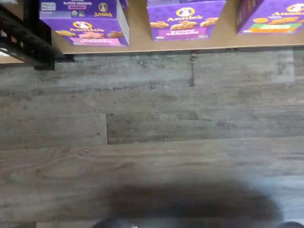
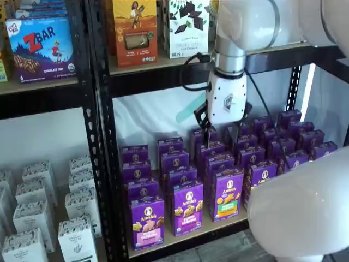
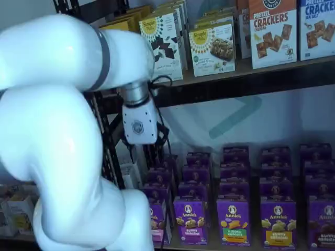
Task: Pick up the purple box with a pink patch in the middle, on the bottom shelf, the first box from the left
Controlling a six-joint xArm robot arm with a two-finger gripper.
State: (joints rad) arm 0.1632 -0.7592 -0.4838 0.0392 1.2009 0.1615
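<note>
Standing upright at the front left corner of the bottom shelf, a light wooden board with a black steel front rail, the purple box is a purple carton with a round white logo and a pink panel across its lower front. In the wrist view the same carton sits at the board's edge beside a black rack post, with grey wood-look flooring spread in front of the shelf. Just beside it stands a like purple carton with a purple-yellow panel, and next to that one with a green panel; more purple cartons fill the rows behind.

The white-bodied gripper hangs from the arm above the back rows, well apart from the pink-panelled carton and touching no box. Its black fingers show only in part against the dark cartons in both shelf views, yet its jaws stand fully apart and hold nothing.
</note>
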